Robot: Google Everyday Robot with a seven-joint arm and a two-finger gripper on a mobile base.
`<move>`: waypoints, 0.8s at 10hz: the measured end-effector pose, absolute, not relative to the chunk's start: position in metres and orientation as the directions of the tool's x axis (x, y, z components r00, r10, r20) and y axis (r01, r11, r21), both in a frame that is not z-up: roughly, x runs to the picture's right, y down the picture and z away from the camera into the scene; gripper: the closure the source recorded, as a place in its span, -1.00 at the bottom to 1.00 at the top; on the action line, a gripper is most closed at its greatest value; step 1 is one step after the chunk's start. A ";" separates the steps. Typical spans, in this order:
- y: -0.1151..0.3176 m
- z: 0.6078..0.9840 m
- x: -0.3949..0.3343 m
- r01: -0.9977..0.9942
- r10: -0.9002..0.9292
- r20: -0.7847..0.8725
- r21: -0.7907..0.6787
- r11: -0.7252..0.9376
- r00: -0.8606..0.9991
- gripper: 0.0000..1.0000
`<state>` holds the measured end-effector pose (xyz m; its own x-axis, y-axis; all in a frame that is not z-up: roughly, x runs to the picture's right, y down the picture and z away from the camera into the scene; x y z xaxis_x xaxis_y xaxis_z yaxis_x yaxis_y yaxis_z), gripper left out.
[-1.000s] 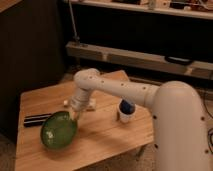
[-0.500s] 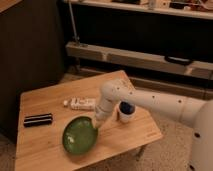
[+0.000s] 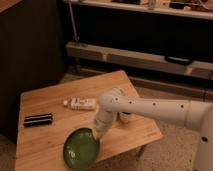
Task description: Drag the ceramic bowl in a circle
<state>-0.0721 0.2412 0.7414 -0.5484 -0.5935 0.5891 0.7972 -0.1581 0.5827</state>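
My arm comes in from the right, where the picture's edge cuts it off, and its elbow covers most of a small white cup on the wooden table. Only a sliver of the cup shows, so I cannot tell what is inside it.

My gripper points down at the upper right rim of the ceramic bowl. Its claw is pressed together, and the tips blur into the rim. I cannot make out whether the rim is pinched between them or only touched.

The ceramic bowl sits at the table's front edge, near the bottom of the view, its glossy green inside showing bare.

Farther back lie a white oblong object and, to its left, a flat black object, too dim to identify.
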 end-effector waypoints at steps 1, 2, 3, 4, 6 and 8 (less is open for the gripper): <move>0.239 0.744 -0.093 0.785 -0.581 0.581 0.594 -0.177 -0.570 1.00; 0.231 0.750 -0.124 0.769 -0.571 0.565 0.608 -0.199 -0.595 1.00; 0.218 0.753 -0.148 0.755 -0.574 0.546 0.619 -0.215 -0.611 1.00; 0.204 0.755 -0.167 0.748 -0.572 0.536 0.624 -0.228 -0.621 1.00; 0.165 0.763 -0.205 0.731 -0.573 0.511 0.635 -0.250 -0.640 1.00; 0.123 0.779 -0.227 0.739 -0.570 0.520 0.623 -0.257 -0.636 1.00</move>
